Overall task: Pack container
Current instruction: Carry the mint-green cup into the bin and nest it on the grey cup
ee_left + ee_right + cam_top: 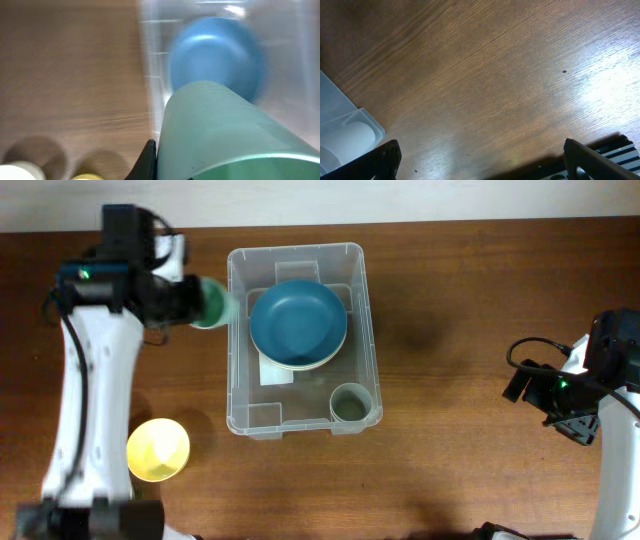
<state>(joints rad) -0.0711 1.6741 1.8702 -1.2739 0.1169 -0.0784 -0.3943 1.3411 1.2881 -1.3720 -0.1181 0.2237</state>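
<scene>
A clear plastic container (233, 350) sits at the middle of a brown wooden table (450, 280), its long sides running away from the robot. Inside, a blue bowl (298, 323) rests on top of a pale bowl (305, 366) in the far half, partly covering a white label (276, 374) on the bottom. A small greyish cup (349, 402) stands upright in the near right corner.

The left gripper (198, 302) is clamped on a green cup (215, 304), which is carried tilted in the air, high above the container's left wall. The left wrist view is smeared, and only one dark finger (147, 160) shows beside the cup, which fills the lower frame with the blue bowl beyond it.

A yellow cup (157, 449) stands on the table to the left of the container, near the robot and apart from the wall.

The right gripper (481, 150) hangs over bare wood with its jaws spread wide and nothing between them, well apart from the container (only a corner of it shows at the left edge of the right wrist view).
</scene>
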